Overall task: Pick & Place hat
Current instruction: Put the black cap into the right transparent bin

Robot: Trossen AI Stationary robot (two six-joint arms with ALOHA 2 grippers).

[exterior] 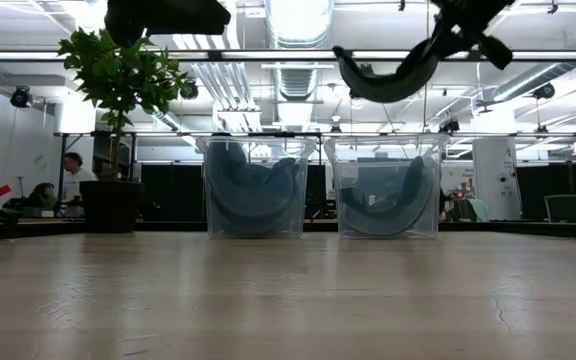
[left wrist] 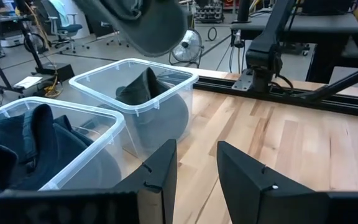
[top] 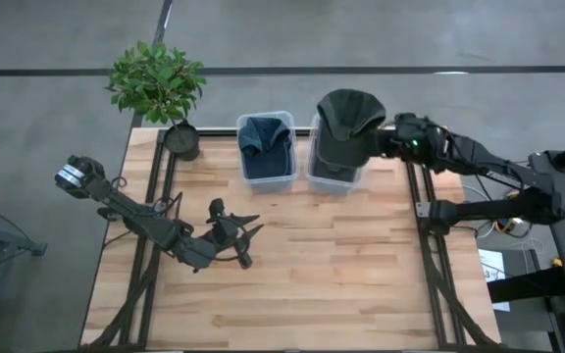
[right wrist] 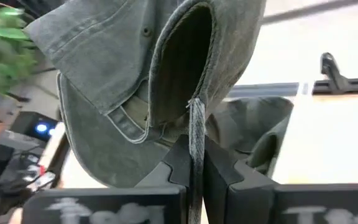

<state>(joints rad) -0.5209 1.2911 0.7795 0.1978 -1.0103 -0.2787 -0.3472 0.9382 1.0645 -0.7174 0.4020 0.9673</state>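
Looking down from the high view, we see the right gripper [top: 385,137] clamped on a grey-green hat [top: 346,120], holding it over the right clear bin [top: 333,181] at the table's [top: 361,284] far edge. That bin already has a dark hat in it; the left clear bin [top: 267,179] beside it holds blue caps [top: 266,137]. A potted plant [top: 160,83] stands at the far left corner. The left gripper [top: 235,238] waits high over the left-centre of the table, fingers apart.

Low view — the hat [exterior: 388,75] hangs in the air above the right-hand bin [exterior: 386,187], clear of its rim. Both bins sit side by side, the plant [exterior: 118,80] off to their left. People show in the room behind, far left.

Left wrist view — the left arm's fingers [left wrist: 160,177] are spread, nothing between them; both bins lie ahead, the hat [left wrist: 151,25] hovering above the farther one.

Right wrist view — the right arm's fingers [right wrist: 229,180] pinch a fold of the hat's [right wrist: 135,81] fabric, and we see the bin's dark hat [right wrist: 260,134] below it.
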